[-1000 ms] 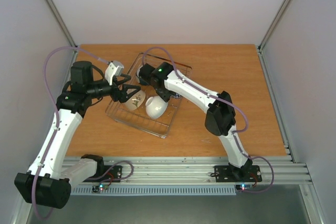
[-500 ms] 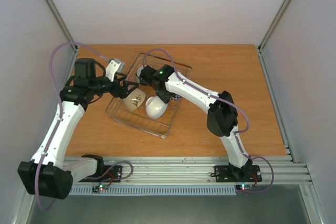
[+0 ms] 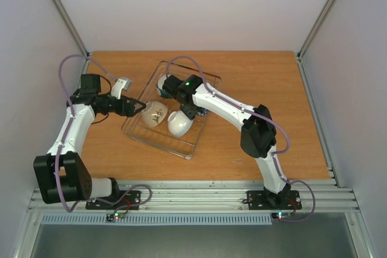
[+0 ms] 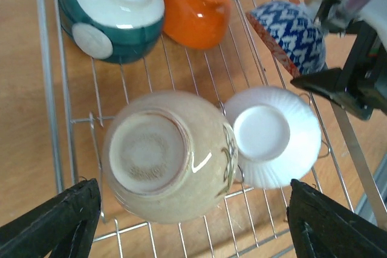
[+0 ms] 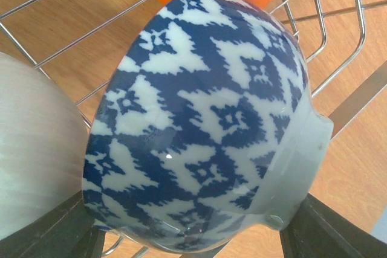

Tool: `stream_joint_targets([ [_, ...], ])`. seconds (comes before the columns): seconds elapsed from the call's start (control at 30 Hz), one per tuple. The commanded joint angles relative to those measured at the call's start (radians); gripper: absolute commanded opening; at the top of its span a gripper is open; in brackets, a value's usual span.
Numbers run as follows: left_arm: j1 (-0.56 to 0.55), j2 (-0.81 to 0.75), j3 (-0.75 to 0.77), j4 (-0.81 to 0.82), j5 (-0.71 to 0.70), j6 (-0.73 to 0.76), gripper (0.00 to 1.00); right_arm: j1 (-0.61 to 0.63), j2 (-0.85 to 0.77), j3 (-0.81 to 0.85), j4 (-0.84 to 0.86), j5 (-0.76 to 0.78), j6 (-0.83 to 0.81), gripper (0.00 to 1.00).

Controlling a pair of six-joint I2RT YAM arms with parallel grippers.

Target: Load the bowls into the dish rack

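Note:
The dish rack (image 3: 154, 143) holds several bowls on edge. In the left wrist view I see a teal-banded bowl (image 4: 112, 13), an orange bowl (image 4: 196, 7), a dark-blue patterned bowl (image 4: 290, 34), a beige bowl with a brown sprig (image 4: 169, 155) and a plain white bowl (image 4: 275, 146). My left gripper (image 3: 134, 108) is open and empty, just left of the sprig bowl (image 3: 154, 114). My right gripper (image 5: 190, 225) is inside the rack with its jaws spread wide on either side of the blue patterned bowl (image 5: 199, 119), which it holds.
The rack (image 4: 54, 119) sits slightly left of the middle of the wooden table (image 3: 266, 89), turned at an angle. Grey walls close in the left, back and right. The arm bases are on the metal rail (image 3: 205, 191) at the near edge.
My left arm has come down and slightly to the left, close beside the sprig bowl. The right arm has barely moved. The bowls have stayed put.

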Motion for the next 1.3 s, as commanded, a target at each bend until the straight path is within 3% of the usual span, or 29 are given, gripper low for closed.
stream_joint_targets([
  [0.0, 0.005, 0.016, -0.042, -0.031, 0.051, 0.086, 0.84, -0.009, -0.054, -0.005, -0.036, 0.02, -0.004, 0.01],
  [0.23, 0.035, 0.05, -0.057, -0.045, 0.019, 0.12, 0.78, -0.012, -0.073, -0.013, -0.023, 0.032, 0.007, 0.01],
  [0.37, 0.109, 0.074, -0.045, -0.025, 0.024, 0.065, 0.42, -0.013, -0.087, -0.03, -0.01, 0.036, 0.01, 0.01],
  [0.43, 0.141, 0.091, -0.038, -0.022, 0.035, 0.053, 0.09, -0.012, -0.09, -0.032, -0.007, 0.038, 0.009, 0.01],
  [0.47, 0.152, 0.097, -0.039, -0.014, 0.033, 0.041, 0.01, -0.013, -0.091, -0.035, -0.006, 0.038, 0.011, 0.01],
  [0.6, 0.163, 0.121, -0.043, 0.001, -0.034, 0.018, 0.01, -0.012, -0.098, -0.038, 0.001, 0.042, 0.013, 0.01],
  [0.97, 0.16, 0.065, -0.107, 0.026, -0.411, -0.002, 0.01, -0.013, -0.147, -0.061, 0.04, 0.053, 0.023, 0.01],
  [1.1, 0.14, 0.056, -0.124, -0.009, -0.435, 0.035, 0.0, -0.012, -0.163, -0.066, 0.045, 0.055, 0.028, 0.01],
  [1.27, 0.033, 0.075, -0.146, -0.049, -0.488, 0.066, 0.0, -0.012, -0.184, -0.063, 0.042, 0.053, 0.035, 0.01],
])
